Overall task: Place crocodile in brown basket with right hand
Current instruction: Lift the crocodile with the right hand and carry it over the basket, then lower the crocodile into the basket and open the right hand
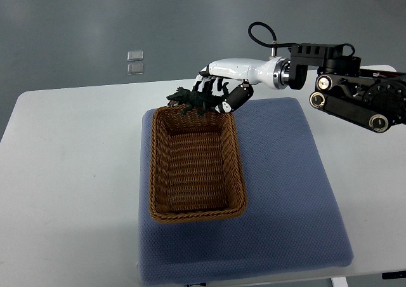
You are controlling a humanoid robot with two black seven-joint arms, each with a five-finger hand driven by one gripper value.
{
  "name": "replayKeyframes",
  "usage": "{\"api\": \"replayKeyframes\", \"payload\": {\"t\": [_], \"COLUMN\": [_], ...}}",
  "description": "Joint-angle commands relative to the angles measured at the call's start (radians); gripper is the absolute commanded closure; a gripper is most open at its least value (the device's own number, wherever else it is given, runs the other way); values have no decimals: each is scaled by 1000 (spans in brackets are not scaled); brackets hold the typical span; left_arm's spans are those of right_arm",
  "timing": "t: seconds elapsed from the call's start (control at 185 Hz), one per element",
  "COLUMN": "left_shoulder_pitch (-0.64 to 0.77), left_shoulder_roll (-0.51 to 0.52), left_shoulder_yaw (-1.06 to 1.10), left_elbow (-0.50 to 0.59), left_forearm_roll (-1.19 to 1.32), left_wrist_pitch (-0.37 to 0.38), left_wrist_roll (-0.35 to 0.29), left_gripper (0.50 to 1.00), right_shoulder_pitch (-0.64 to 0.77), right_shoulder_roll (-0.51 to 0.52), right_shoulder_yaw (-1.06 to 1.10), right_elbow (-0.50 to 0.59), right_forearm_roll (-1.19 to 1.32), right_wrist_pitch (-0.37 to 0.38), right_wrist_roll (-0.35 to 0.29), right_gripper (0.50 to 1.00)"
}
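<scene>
Currently listed, one white desk point(70, 173): a blue mat point(285, 173) covers its middle and right portion, reaching the near edge. Item: brown basket point(154, 169), wicker, rectangular, on the mat's left half, long side running from near to far, interior bare. Item: crocodile point(193, 99), dark toy, held above the basket's far rim, head toward the desk's left edge. Item: right hand point(222, 80), entering from the right, fingers curled around the crocodile's rear part.

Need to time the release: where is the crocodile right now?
In the top view, the crocodile is gripped by the right robot hand, just over the brown basket's far rim, near picture centre.
</scene>
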Motion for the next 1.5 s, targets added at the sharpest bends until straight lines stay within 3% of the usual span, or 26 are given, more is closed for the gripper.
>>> {"api": "replayKeyframes", "payload": {"t": [0.0, 0.503, 0.735, 0.849, 0.935, 1.065, 1.184, 1.497], "left_shoulder_pitch": [0, 0, 0, 0, 0, 0, 0, 0], "left_shoulder_roll": [0, 0, 0, 0, 0, 0, 0, 0], "left_shoulder_yaw": [1, 1, 1, 1, -1, -1, -1, -1], "left_elbow": [0, 0, 2, 2, 2, 2, 2, 2], "left_forearm_roll": [0, 0, 0, 0, 0, 0, 0, 0], "left_wrist_pitch": [0, 0, 0, 0, 0, 0, 1, 0], "left_wrist_roll": [0, 0, 0, 0, 0, 0, 0, 0], "left_gripper": [500, 500, 500, 500, 500, 500, 500, 500], "right_shoulder_pitch": [-31, -107, -123, -129, -130, -138, -139, -138], "right_shoulder_roll": [36, 115, 122, 124, 122, 122, 121, 105], "right_shoulder_yaw": [-5, -11, -13, -14, -14, -14, -14, -8], "right_elbow": [-1, -17, -30, -32, -33, -46, -50, -52], "right_forearm_roll": [-2, -14, -16, -16, -16, -16, -16, -11], "right_wrist_pitch": [-14, -16, -14, -14, -13, -13, -8, -7], "right_wrist_roll": [3, 6, 6, 6, 4, 4, 4, 4], "right_gripper": [1000, 1000, 957, 904, 818, 758, 720, 695]}}
